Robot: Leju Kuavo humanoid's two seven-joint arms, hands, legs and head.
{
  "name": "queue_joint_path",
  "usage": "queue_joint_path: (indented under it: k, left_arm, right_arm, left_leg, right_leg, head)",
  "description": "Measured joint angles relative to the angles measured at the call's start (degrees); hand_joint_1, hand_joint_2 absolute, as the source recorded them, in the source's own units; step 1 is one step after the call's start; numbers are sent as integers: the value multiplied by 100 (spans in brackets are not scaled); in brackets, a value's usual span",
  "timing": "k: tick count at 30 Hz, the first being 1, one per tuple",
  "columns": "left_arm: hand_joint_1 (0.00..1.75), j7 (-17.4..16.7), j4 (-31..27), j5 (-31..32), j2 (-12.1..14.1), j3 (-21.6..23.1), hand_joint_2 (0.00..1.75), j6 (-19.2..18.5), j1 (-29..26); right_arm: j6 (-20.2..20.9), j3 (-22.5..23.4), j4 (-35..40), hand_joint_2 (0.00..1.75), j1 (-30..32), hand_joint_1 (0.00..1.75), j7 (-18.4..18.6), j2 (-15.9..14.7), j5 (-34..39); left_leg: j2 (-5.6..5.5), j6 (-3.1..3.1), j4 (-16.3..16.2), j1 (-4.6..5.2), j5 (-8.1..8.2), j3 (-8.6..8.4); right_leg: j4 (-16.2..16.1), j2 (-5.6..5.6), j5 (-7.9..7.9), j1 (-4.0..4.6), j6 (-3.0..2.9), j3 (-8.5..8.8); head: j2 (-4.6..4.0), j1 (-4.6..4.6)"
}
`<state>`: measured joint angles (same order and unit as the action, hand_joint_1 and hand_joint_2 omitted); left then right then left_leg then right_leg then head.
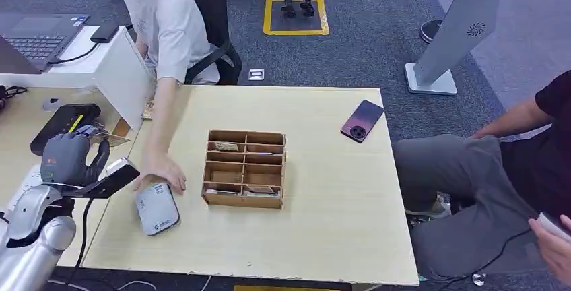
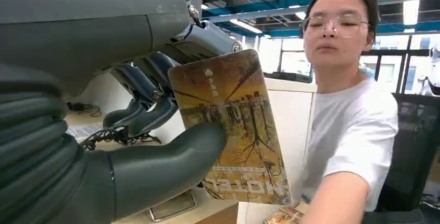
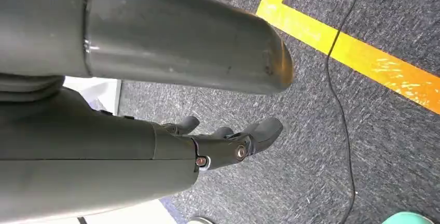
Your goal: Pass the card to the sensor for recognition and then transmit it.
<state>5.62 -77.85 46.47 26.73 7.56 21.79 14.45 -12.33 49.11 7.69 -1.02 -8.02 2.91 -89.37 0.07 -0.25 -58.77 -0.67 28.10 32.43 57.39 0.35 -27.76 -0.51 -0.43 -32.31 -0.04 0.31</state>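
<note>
My left hand (image 1: 69, 157) is raised over the table's left edge and pinches a yellow-brown picture card (image 2: 233, 130) between thumb and fingers; in the head view the card (image 1: 111, 140) sticks out edge-on toward the person. The grey-white card sensor (image 1: 156, 209) lies flat on the table, to the right of and nearer than my hand. A person's hand (image 1: 161, 171) rests on the table at the sensor's far edge. My right hand (image 3: 228, 142) hangs over carpet, fingers loosely extended, holding nothing.
A wooden compartment box (image 1: 244, 168) with several cards stands mid-table. A dark phone (image 1: 362, 120) lies at the far right. A white divider panel (image 1: 124, 75) and a black device (image 1: 64, 124) are at the left. A second person (image 1: 498, 183) sits at the right.
</note>
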Motion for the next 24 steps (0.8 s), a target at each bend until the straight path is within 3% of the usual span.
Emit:
queue_joint_path:
  k: [3,6,9,12,16,24]
  left_arm:
    - [175,295,0,-436,0,-20,175,-50,-2]
    - [175,570,-4,-1265,-11,-44,175,-598,-13]
    - [175,581,-92,-2631,-61,-61,175,-1910,-75]
    - [175,1107,-539,-3584,-4,-42,175,-3400,-506]
    - [175,1265,-1216,-3600,31,-17,175,-3377,-1275]
    - [175,1259,-1628,-3632,103,-17,175,-3379,-1516]
  right_arm:
    - [-7,-2,-2,0,-3,0,-4,0,-7]
    - [0,-2,-15,0,-13,0,-4,0,-13]
    - [-7,-2,-28,0,-22,0,-18,0,-7]
    - [-7,-2,-31,0,-22,0,-59,0,-7]
    - [-7,-2,-37,0,7,0,-81,0,-7]
    - [0,-2,-37,0,-16,0,-90,0,-4]
  left_leg:
    - [0,0,0,0,0,0]
    - [0,0,0,0,0,0]
    - [0,0,0,0,0,3]
    - [21,-1,1,1,3,1]
    - [20,-1,0,1,11,2]
    - [10,0,0,-1,4,5]
  right_leg:
    - [0,0,0,0,0,0]
    - [0,0,0,0,0,0]
    - [1,0,0,0,0,2]
    - [2,22,0,0,0,1]
    - [-1,22,-6,-1,5,-9]
    - [0,7,-4,0,3,-6]
  head:
    - [0,0]
    - [0,2]
    - [0,0]
    - [0,4]
    - [0,2]
    - [0,0]
